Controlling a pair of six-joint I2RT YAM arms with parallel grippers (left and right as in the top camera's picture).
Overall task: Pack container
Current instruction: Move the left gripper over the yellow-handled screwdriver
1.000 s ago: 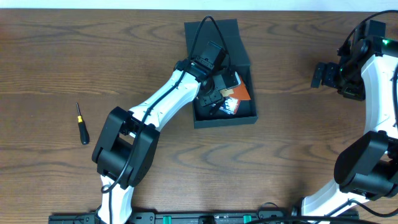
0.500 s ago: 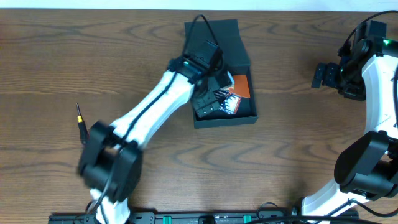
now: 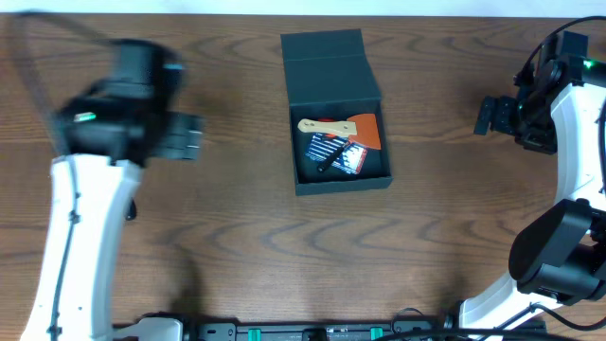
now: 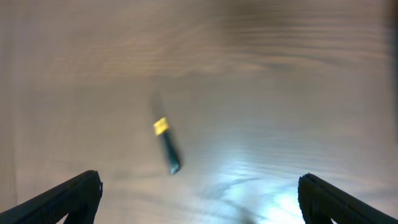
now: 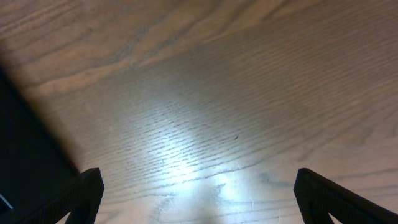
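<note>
The dark teal-grey container [image 3: 343,184] stands open at the table's middle back, its flap lid [image 3: 327,62] lying flat behind it. Inside lie an orange scraper [image 3: 365,129] with a pale handle, a small blue striped packet [image 3: 336,153] and a black tool. My left gripper [image 3: 192,137] is blurred, far left of the container, open and empty; in the left wrist view [image 4: 199,180] it is above a black screwdriver [image 4: 165,144] with a yellow band. My right gripper [image 3: 487,116] is open and empty over bare wood, to the right of the container, as the right wrist view [image 5: 199,175] also shows.
The wooden table's back edge runs along the top of the overhead view. A dark shape [image 5: 25,143] fills the left edge of the right wrist view. The left arm [image 3: 85,227] covers most of the screwdriver in the overhead view.
My left arm has pulled out of the container and swung far left, over the screwdriver, leaving the items in the box. The right arm has not moved.
</note>
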